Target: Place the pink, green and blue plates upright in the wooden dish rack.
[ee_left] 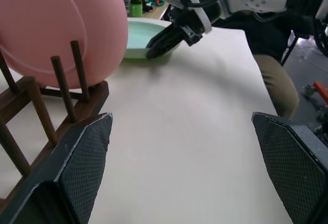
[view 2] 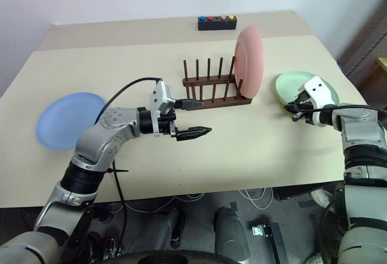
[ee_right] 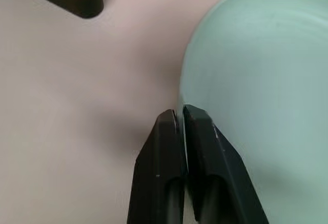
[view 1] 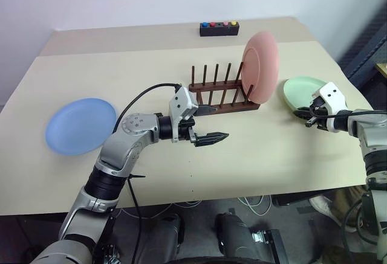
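**Right gripper pinches the green plate's rim**

The pink plate (view 1: 260,66) already stands up in the rack (view 1: 219,92), at the end of the rack nearest the table's (view 1: 260,155) right edge. The pegs hold it so it cannot fall flat. The rack sits near the middle of the table, a bit toward the far edge.

The green plate (view 1: 301,90) lies flat near the right edge. The right gripper (view 1: 304,117) has its two fingers pressed together on the plate's near rim, one finger on each side of the thin edge. That is likely so it can lift the plate and tip it up for the rack.

The blue plate (view 1: 80,125) lies flat near the left edge, well apart from the rack, and nothing touches it. It is probably waiting its turn.

The left gripper (view 1: 211,123) hangs over the middle of the table, just in front of the rack, with its fingers spread wide and nothing in them. It may be ready to help.

The right wrist view shows the rim caught between the fingers (ee_right: 205,147), which the head views cannot show so clearly. The left wrist view shows the pink plate sitting between pegs from low down. The head views alone show the blue plate and a small black box (view 1: 219,29) with buttons by the far edge.
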Controlling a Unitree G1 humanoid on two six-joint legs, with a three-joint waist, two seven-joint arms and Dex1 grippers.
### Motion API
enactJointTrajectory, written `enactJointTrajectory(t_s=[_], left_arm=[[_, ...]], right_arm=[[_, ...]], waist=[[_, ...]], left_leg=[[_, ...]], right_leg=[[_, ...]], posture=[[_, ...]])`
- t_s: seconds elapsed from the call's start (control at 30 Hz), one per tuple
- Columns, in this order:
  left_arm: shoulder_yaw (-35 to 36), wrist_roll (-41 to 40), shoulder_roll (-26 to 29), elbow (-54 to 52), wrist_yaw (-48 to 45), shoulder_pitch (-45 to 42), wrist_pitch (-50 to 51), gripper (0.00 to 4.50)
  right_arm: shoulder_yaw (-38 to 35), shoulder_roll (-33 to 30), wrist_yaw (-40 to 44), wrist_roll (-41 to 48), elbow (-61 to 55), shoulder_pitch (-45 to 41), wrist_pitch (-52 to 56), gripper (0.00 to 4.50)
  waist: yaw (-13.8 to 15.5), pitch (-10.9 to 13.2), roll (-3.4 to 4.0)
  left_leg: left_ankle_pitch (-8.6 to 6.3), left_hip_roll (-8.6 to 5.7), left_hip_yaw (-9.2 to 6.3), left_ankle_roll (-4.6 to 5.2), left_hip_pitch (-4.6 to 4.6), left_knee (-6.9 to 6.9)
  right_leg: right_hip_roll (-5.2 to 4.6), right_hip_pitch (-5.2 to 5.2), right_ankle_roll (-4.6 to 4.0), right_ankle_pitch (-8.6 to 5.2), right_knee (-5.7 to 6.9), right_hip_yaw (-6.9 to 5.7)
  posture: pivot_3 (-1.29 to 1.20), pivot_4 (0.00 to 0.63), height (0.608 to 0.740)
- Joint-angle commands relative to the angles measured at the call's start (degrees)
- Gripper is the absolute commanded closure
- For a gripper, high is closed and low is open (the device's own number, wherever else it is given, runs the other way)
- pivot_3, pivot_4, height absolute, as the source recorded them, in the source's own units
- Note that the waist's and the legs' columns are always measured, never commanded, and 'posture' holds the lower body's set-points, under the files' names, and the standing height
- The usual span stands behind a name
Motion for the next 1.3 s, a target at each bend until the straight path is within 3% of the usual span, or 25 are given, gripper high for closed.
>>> enactJointTrajectory(t_s=[0.03, 0.4, 0.6, 0.7, 0.8, 0.97, 1.3], left_arm=[[0.9, -1.1, -0.1, -1.1, -0.4, -0.5, -0.6, 0.00], [3.5, -0.4, -1.1, 3.6, 0.0, -3.0, -4.5, 0.00], [6.0, -0.5, -2.4, 7.3, 0.4, -5.2, -8.6, 0.00], [6.6, -0.5, -2.9, 7.9, 0.5, -5.5, -10.0, 0.00], [7.8, -2.1, -3.3, 7.6, 0.3, -5.5, -9.9, 0.00], [8.9, -3.7, -2.9, 6.9, -0.5, -5.0, -8.9, 0.00], [9.5, -5.4, -1.9, 5.8, -0.5, -4.5, -8.3, 0.00]], right_arm=[[-0.6, -0.5, 0.3, 0.1, -0.7, 0.1, 0.2, 4.45], [-14.9, 1.1, -12.2, 9.4, 1.3, -12.7, -4.2, 4.45], [-22.6, 5.4, -11.4, 22.7, -8.6, -21.1, 2.0, 4.45], [-23.2, 6.9, -9.2, 27.6, -15.1, -21.1, 5.8, 4.45], [-25.0, 10.0, -9.0, 37.9, -24.4, -23.0, 13.9, 4.45], [-26.5, 14.3, -12.4, 51.7, -34.1, -23.4, 25.7, 4.45], [-25.6, 17.6, -15.6, 62.2, -37.9, -18.0, 35.6, 4.45]], waist=[[0.0, 0.0, 0.00], [-0.1, 0.0, 0.06], [-0.2, 0.1, 0.11], [-0.1, 0.1, 0.11], [-0.1, 0.1, 0.11], [0.0, 0.1, 0.11], [0.0, 0.1, 0.11]], left_leg=[[0.00, 0.00, 0.01, 0.00, 0.00, 0.01], [0.00, 0.01, 0.03, 0.00, 0.00, 0.01], [0.00, 0.01, 0.03, 0.00, -0.02, 0.01], [0.00, 0.02, 0.01, 0.01, -0.03, 0.00], [-0.01, 0.02, -0.01, 0.01, -0.04, 0.01], [-0.01, 0.02, -0.04, 0.02, -0.07, 0.02], [-0.03, 0.01, -0.04, 0.04, -0.08, 0.02]], right_leg=[[0.00, 0.00, 0.00, 0.00, 0.00, 0.01], [0.01, -0.03, -0.01, 0.01, 0.00, 0.03], [0.00, -0.04, -0.01, 0.01, -0.01, 0.03], [0.00, -0.04, -0.01, 0.01, -0.02, 0.03], [0.00, -0.04, -0.01, 0.01, -0.02, 0.03], [-0.01, -0.08, -0.01, 0.01, 0.00, 0.02], [-0.03, -0.08, -0.02, 0.02, -0.01, 0.02]], posture=[[0.00, 0.150, 0.740], [0.00, 0.150, 0.740], [0.00, 0.150, 0.740], [0.00, 0.150, 0.740], [0.00, 0.150, 0.740], [0.00, 0.150, 0.740], [0.00, 0.150, 0.740]])
